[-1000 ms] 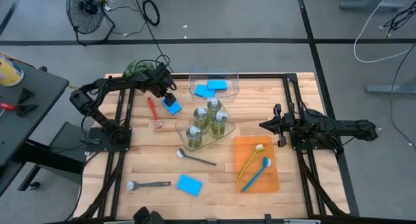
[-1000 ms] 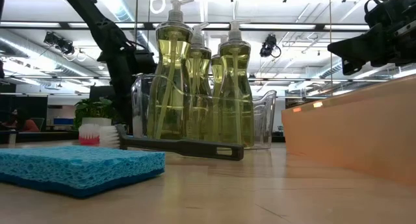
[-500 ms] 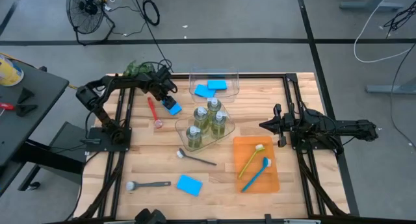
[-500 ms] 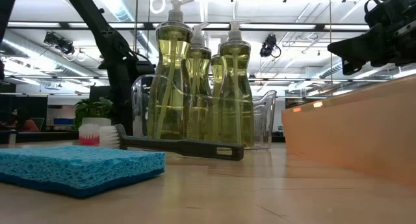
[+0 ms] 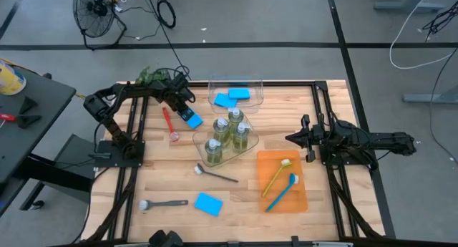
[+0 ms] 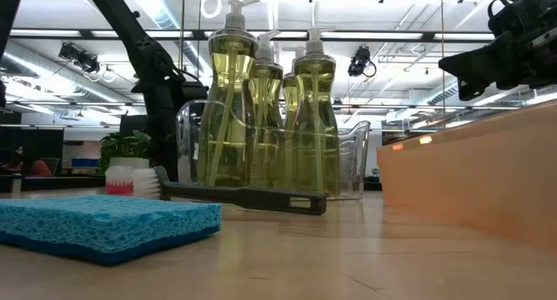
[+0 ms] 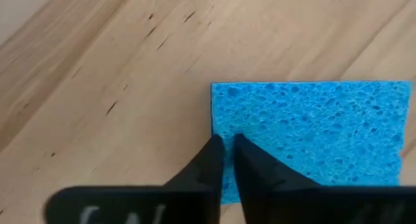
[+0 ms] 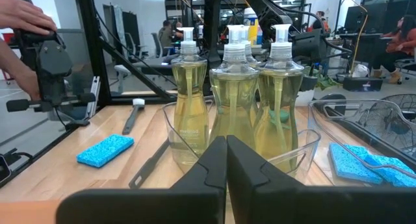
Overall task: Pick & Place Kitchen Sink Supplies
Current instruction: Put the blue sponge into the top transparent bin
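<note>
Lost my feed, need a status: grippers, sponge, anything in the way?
Left gripper shut on blue sponge edge, beside red brush. Right gripper shut, parked at right. Path to sponge bin clear.

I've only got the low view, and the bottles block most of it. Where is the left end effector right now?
Observer: The left end effector is down on a blue sponge, between the red brush and the sponge bin.
Operator: Is it gripping it?
Observer: The left wrist view shows its fingers pinched on the sponge's edge.
Operator: And the right end effector?
Observer: The right end effector is shut and empty, to the right of the bottle bin.
</note>
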Robot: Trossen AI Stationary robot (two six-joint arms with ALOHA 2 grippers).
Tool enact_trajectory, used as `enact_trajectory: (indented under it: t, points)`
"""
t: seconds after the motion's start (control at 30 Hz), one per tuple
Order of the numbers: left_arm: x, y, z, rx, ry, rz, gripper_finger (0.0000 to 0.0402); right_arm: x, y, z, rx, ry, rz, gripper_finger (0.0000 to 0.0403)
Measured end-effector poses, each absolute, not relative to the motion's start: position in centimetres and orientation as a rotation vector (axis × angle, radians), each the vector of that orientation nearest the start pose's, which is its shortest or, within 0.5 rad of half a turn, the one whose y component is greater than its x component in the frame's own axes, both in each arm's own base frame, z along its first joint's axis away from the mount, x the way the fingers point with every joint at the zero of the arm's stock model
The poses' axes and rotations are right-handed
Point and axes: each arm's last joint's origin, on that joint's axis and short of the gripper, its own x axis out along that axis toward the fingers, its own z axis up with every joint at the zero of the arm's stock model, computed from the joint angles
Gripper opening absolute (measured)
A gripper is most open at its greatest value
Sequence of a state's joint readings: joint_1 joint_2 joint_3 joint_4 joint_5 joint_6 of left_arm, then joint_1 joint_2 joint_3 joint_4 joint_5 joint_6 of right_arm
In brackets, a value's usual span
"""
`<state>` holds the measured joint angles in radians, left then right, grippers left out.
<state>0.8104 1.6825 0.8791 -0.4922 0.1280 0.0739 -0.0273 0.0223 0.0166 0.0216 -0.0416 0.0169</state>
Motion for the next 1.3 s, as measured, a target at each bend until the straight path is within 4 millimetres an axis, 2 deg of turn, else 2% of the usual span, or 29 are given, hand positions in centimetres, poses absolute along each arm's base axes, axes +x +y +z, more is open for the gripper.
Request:
enact_trajectory:
  t: [0.1,0.33,0.6,0.77,0.93,1.3]
  points:
    - [20.2,20.7,13.8,-0.531,1.193,0.536,0.0008,9.8,-0.1,17.0,0.016,-0.016,0.014,0.0007]
    - [20.0,20.5,14.0,-0.544,1.210,0.528,0.0004,9.8,-0.1,17.0,0.016,-0.016,0.014,0.0007]
    - [19.8,20.3,16.9,-0.509,1.171,0.528,0.0002,9.8,-0.1,17.0,0.016,-0.016,0.014,0.0007]
    - [19.7,20.2,19.2,-0.487,1.135,0.540,0.0001,9.8,-0.1,17.0,0.016,-0.016,0.014,0.0007]
    - [19.6,20.2,22.4,-0.445,1.078,0.567,0.0001,9.8,-0.1,17.0,0.016,-0.016,0.014,0.0007]
    - [21.1,21.1,31.3,-0.261,0.794,0.590,0.0000,9.8,-0.1,17.0,0.016,-0.016,0.015,0.0007]
